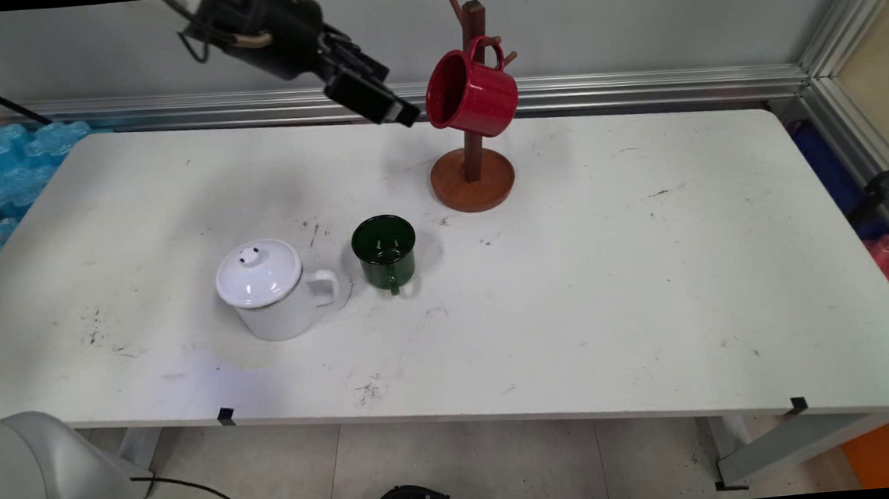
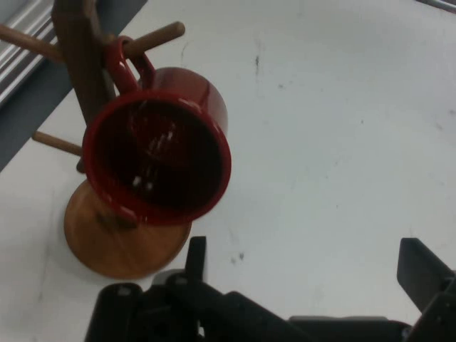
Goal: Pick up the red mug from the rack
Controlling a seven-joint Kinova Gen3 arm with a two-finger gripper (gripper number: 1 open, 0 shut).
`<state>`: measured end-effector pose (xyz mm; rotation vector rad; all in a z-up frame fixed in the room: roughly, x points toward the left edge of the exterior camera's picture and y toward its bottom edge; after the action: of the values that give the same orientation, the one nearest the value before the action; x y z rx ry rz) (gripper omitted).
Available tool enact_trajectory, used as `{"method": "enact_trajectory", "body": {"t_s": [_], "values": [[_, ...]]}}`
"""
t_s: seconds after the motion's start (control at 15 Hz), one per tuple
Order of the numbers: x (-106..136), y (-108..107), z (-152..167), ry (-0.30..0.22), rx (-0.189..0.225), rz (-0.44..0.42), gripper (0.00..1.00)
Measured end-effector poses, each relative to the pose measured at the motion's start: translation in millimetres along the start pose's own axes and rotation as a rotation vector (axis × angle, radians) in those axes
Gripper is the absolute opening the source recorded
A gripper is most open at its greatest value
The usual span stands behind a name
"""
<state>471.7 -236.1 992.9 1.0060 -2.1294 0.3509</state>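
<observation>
A red mug [image 1: 473,92] hangs by its handle from a peg of the wooden mug tree [image 1: 474,177], its mouth tilted toward the left. My gripper [image 1: 383,105] hovers high above the table just left of that mug, open and holding nothing. In the hand view the red mug [image 2: 160,160] fills the upper left, mouth toward the camera, with the tree's round base [image 2: 114,246] under it. My gripper [image 2: 306,267] has its fingers spread wide below and to the right of the mug, apart from it.
A dark green mug [image 1: 385,251] stands near the table's middle, with a white lidded mug [image 1: 270,289] to its left. Along the wall behind the table [image 1: 651,290] runs an aluminium rail [image 1: 637,87]. Blue material [image 1: 1,171] lies beyond the left edge.
</observation>
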Motion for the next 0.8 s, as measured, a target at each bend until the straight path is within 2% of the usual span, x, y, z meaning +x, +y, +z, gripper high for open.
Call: {"method": "enact_trajectory", "body": {"t_s": [0.8], "values": [[15, -3, 68, 0.028, 0.037, -0.117, 1.00]]}}
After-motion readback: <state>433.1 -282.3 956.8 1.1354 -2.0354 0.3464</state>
